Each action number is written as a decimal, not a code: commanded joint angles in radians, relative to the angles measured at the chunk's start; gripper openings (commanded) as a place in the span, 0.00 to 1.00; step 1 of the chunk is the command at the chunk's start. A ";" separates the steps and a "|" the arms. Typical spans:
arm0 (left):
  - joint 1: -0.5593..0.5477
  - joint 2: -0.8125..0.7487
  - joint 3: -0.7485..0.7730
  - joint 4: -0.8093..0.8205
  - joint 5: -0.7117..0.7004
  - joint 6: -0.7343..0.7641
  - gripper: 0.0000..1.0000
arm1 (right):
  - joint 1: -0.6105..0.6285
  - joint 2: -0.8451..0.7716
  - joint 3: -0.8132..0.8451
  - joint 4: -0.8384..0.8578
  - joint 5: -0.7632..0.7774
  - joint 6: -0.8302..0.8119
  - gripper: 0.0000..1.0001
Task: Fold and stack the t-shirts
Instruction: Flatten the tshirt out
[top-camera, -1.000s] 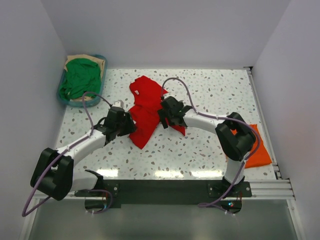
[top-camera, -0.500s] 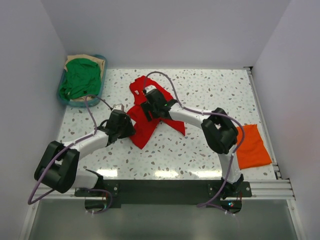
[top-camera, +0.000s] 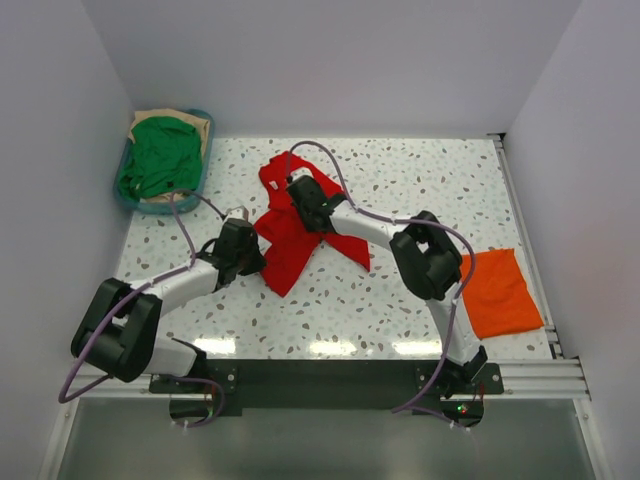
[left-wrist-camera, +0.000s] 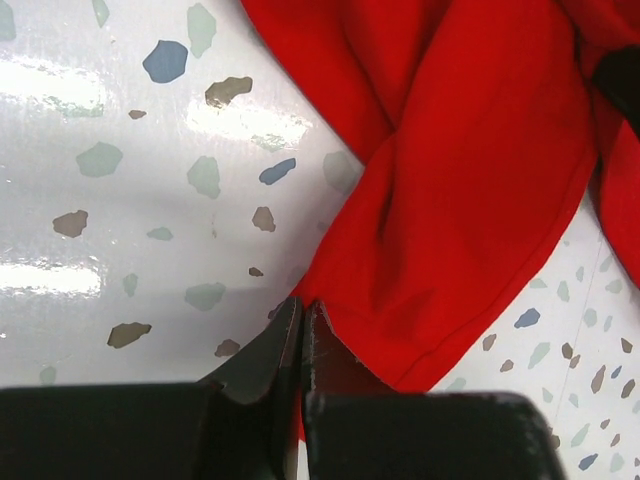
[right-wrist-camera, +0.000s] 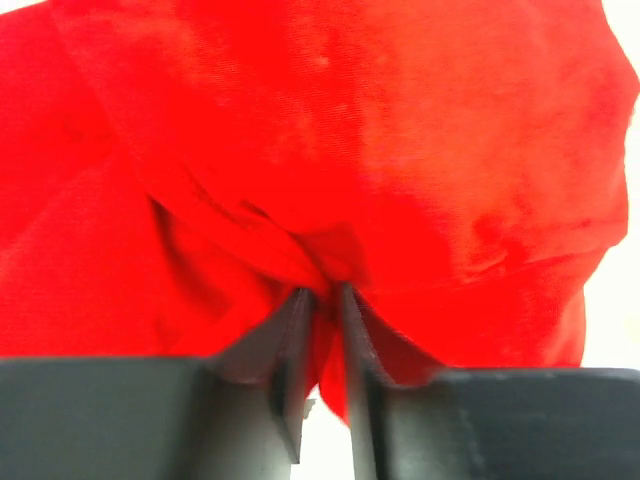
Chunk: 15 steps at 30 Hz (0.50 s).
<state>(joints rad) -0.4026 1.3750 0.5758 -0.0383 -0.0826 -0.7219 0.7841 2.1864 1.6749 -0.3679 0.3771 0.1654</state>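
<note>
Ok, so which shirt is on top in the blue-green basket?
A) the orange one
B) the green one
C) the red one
B: the green t-shirt lies on top in the basket, over a tan t-shirt. The red t-shirt is mid-table and the orange t-shirt lies at the right.

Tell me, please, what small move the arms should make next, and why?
Probably lift slightly and draw both end effectors apart. The left end effector pinches the edge of the red t-shirt, the right end effector grips a bunched fold, and the shirt lies twisted and crumpled, so it needs spreading.
</note>
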 joint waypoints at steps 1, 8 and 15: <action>-0.004 -0.014 0.045 -0.001 -0.013 0.004 0.00 | -0.029 -0.037 0.037 -0.014 0.039 0.022 0.16; -0.004 -0.151 0.154 -0.147 -0.083 0.036 0.00 | -0.123 -0.177 -0.021 -0.048 -0.043 0.080 0.00; 0.016 -0.287 0.350 -0.337 -0.175 0.065 0.00 | -0.216 -0.508 -0.112 -0.141 -0.075 0.100 0.00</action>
<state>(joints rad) -0.4000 1.1599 0.8280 -0.2783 -0.1791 -0.6895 0.5915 1.8717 1.5700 -0.4671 0.3138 0.2436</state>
